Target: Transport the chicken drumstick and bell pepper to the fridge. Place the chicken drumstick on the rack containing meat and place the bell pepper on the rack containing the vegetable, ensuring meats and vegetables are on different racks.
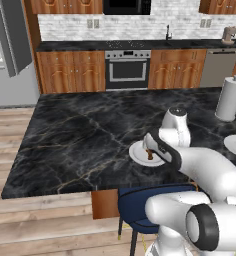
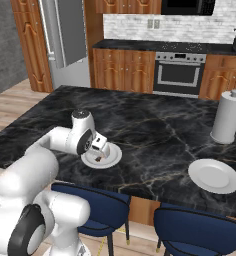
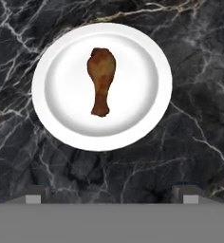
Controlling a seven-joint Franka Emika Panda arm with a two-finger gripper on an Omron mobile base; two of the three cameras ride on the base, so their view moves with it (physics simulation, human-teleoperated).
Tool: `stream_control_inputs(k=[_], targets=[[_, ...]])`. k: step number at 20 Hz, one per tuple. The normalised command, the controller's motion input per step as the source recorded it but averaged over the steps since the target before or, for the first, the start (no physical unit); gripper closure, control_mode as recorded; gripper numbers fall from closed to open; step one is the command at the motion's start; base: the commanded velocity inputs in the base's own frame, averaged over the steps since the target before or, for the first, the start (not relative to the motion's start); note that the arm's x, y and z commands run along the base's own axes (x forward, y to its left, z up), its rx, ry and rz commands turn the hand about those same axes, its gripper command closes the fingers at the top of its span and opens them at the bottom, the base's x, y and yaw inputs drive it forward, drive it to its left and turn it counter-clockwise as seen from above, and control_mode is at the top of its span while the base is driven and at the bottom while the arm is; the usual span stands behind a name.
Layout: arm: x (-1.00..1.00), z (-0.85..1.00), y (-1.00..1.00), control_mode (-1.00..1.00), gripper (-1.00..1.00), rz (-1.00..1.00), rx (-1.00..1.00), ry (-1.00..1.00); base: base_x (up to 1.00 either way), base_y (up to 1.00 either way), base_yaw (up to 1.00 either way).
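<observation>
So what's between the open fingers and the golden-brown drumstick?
Nothing solid: in the hand view, white plate rim and black marble counter separate the fingers from the golden-brown drumstick.

chicken drumstick (image 3: pixel 101 80): 1 | white plates: 2, one under the drumstick (image 3: pixel 147 114), one bare (image 2: pixel 214 176) | paper towel roll (image 2: pixel 227 116): 1 | blue stools (image 2: pixel 97 209): 2 | oven (image 1: pixel 127 69): 1 | fridge (image 1: pixel 10 60): 1
</observation>
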Motion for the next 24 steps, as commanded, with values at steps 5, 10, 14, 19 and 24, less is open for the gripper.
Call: stream_control_inputs(k=[5, 10, 14, 19, 24], targets=[[0.38, -0.17, 0.0, -1.0, -1.0, 0.0, 0.0, 0.02, 0.0, 0.0, 0.0], [0.33, -0.11, 0.0, -1.0, -1.0, 0.0, 0.0, 0.03, 0.0, 0.0, 0.0], [0.33, -0.2, 0.0, -1.0, -1.0, 0.0, 0.0, 0.0, 0.0, 0.0, 0.0], [0.25, -0.26, 0.0, -1.0, -1.0, 0.0, 0.0, 0.0, 0.0, 0.0, 0.0], [0.17, -0.31, 0.0, -1.0, -1.0, 0.0, 0.0, 0.01, 0.0, 0.0, 0.0]])
